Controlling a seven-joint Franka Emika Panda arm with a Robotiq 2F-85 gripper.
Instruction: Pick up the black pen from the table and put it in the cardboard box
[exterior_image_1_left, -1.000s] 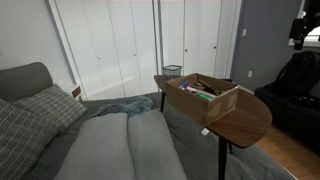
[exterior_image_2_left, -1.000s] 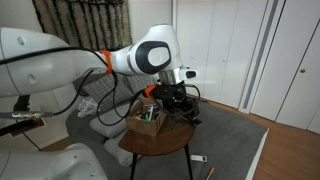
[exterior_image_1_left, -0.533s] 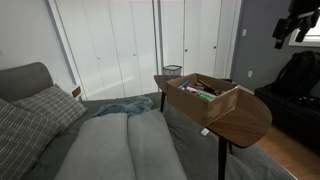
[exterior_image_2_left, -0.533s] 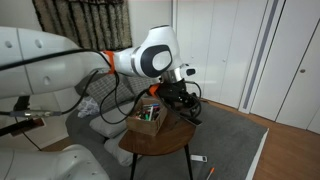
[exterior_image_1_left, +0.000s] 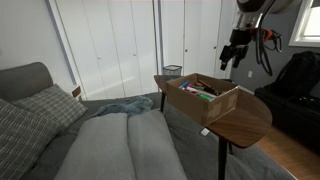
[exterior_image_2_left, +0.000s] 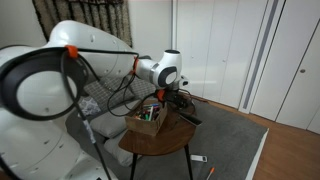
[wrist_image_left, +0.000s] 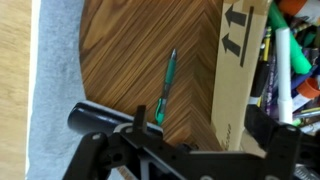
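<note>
The pen (wrist_image_left: 165, 88) is thin and straight and looks dark green in the wrist view. It lies on the brown wooden table (wrist_image_left: 125, 45) just beside the cardboard box (wrist_image_left: 235, 70). The box holds several markers and pens. My gripper (wrist_image_left: 175, 128) is open and empty, hovering above the pen and the box's edge. In both exterior views the gripper (exterior_image_1_left: 232, 57) (exterior_image_2_left: 172, 97) hangs over the table's end (exterior_image_1_left: 250, 122) (exterior_image_2_left: 160, 142), next to the box (exterior_image_1_left: 205, 98) (exterior_image_2_left: 148, 120). The pen is too small to make out in those views.
A small dark wire-mesh bin (exterior_image_1_left: 172, 71) stands behind the table. A grey sofa with cushions (exterior_image_1_left: 110, 140) lies alongside it. White closet doors (exterior_image_1_left: 130, 45) fill the back. Small items lie on the floor (exterior_image_2_left: 198, 158) below the table.
The arm has swung in from the frame's upper edge and come down over the table's end beside the box. Box and table have not moved.
</note>
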